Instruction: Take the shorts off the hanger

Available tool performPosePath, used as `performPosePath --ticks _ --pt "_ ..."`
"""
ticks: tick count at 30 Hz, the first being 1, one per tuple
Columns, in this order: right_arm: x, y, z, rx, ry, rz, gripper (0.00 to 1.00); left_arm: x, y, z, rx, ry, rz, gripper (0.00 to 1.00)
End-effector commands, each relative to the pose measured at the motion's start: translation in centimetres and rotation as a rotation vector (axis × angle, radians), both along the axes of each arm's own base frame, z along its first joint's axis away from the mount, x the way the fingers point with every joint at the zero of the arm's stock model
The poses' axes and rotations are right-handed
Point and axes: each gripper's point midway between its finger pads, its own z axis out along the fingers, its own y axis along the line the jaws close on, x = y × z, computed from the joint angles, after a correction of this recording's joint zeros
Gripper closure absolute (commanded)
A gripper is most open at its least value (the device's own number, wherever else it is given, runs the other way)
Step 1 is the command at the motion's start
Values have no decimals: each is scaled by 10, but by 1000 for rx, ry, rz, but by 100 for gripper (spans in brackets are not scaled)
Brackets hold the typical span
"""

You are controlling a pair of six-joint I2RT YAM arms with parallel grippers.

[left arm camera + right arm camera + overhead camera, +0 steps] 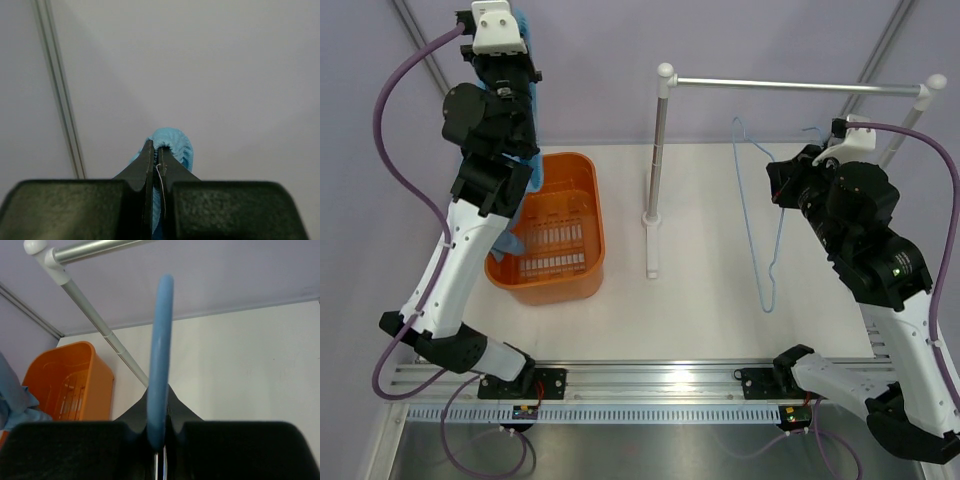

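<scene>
White-and-black arms, purple cables

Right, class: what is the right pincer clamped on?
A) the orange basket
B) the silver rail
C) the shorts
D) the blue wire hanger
D: the right wrist view shows the right pincer shut on the hanger; the shorts are pinched in the left pincer.

With both arms raised, the left gripper and the right gripper are clamped tight.
</scene>
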Motion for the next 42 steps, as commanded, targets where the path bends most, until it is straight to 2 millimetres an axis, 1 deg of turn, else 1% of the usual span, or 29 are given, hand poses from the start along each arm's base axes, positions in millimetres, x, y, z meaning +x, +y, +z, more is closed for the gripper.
performPosePath --ticks 1,2,5,7,9,10,12,13,14,15,17,18,19,21,23,24,25,26,27,28,30,31,32,34,35,38,39,41,42 --pt "-4 3 0 13 -5 27 100 2 -3 9 -89 -57 -114 100" --pt "-5 3 0 13 -4 28 100 7 -3 7 -100 -50 -118 100" --pt "-7 3 -1 11 -1 35 100 12 2 3 -96 -29 -106 100" --pt "-8 5 -1 9 1 44 100 14 7 -5 -104 -4 -81 100" --pt "-8 5 -5 3 12 47 100 17 15 -18 -136 17 -57 100" --pt "-8 5 -7 -2 14 47 100 17 18 -33 -148 37 -45 100" --pt "-8 4 -11 -9 20 43 100 15 22 -52 -194 51 -38 100" --pt "-9 4 -13 -15 21 44 100 21 25 -77 -213 96 -8 100" --pt "-9 4 -14 -19 27 47 100 12 31 -79 -264 87 -9 100" --pt "-9 4 -15 -24 29 52 100 9 39 -90 -300 103 30 100" --pt "-10 8 -16 -44 24 82 100 2 47 -115 -371 142 53 100" --pt "-10 11 -18 -53 24 101 100 -2 52 -123 -400 152 72 100" --pt "-12 16 -19 -68 20 133 100 -7 62 -138 -427 184 135 100" --pt "-11 21 -24 -80 33 164 100 -19 79 -156 -495 204 222 100" --pt "-8 26 -31 -101 47 187 100 -23 84 -175 -491 255 265 100" --pt "-7 30 -32 -109 49 205 100 -25 85 -189 -493 288 275 100" --pt "-5 32 -35 -116 55 213 100 -24 84 -197 -493 310 281 96" --pt "-5 34 -36 -120 57 223 100 -22 83 -206 -497 333 282 88" --pt "-3 34 -36 -128 56 225 100 -19 79 -219 -514 355 275 75" --pt "-1 35 -36 -138 58 228 100 -14 73 -233 -497 401 257 51" --pt "0 37 -36 -155 56 241 100 -8 65 -250 -509 441 232 28" --pt "2 39 -35 -176 52 254 100 -4 58 -264 -495 482 207 4" --pt "2 39 -36 -189 56 259 100 -3 54 -269 -500 494 190 1" --pt "5 38 -34 -215 52 254 100 -1 46 -282 -498 525 150 1" --pt "6 38 -35 -226 56 253 100 -1 44 -284 -504 530 136 1" --pt "16 37 -34 -248 59 231 100 -4 34 -284 -546 542 67 1" --pt "18 37 -33 -253 56 231 100 -5 28 -284 -553 551 29 1" --pt "26 41 -30 -254 55 225 100 -8 23 -283 -573 554 -10 1" --pt "29 41 -29 -254 54 222 100 -13 22 -279 -583 544 -31 1"
